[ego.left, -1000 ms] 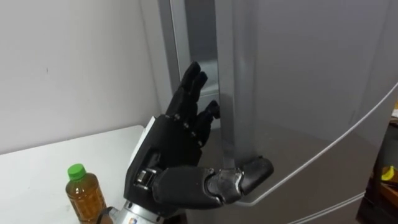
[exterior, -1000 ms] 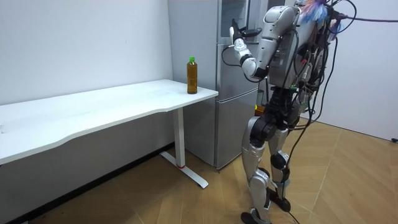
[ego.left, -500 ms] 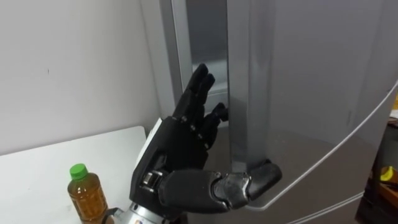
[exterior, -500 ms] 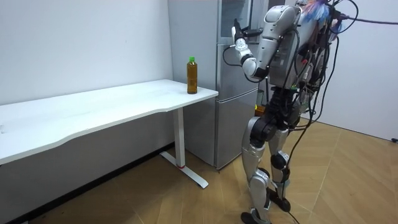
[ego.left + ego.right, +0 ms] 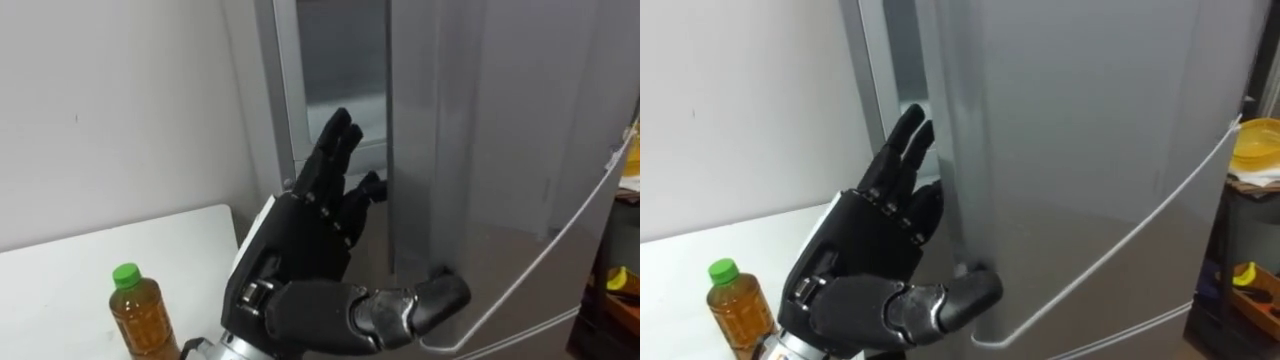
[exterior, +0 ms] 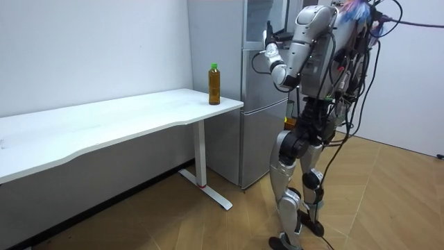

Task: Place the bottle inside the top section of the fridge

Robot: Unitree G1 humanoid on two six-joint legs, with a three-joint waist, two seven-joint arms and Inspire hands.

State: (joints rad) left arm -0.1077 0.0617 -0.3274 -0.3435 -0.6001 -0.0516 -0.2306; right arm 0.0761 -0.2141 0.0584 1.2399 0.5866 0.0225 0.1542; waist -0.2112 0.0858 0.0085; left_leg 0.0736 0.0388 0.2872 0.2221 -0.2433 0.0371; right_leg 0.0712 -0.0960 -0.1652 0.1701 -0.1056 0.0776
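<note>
Left eye view. The left hand is raised at the free edge of the upper fridge door. The door is ajar, with pale interior showing in the gap. The two upper fingers are straight and close together, the lower ones bent, their tips reaching into the gap behind the door edge. The thumb is stretched across the door's front, low down. Nothing is gripped. The bottle, green-capped with amber liquid, stands upright on the white table, just beside the wrist but not touching the hand.

Right eye view. Same arrangement. The thumb tip lies against the door face near its edge, and the fingers pass behind that edge.

Room view. The robot stands upright in front of the fridge, next to the table's end. The hand is at upper-door height. The bottle stands at the table corner nearest the fridge.

Judgement: the step in hand is opening the upper door; the bottle has not yet been picked up. To do it well:
- Curl the upper fingers a little behind the edge, since straight fingers may slide off.
- Pull along the door's own arc, not straight back.
- Open wide enough for arm and bottle.
- Keep the forearm off the bottle.
</note>
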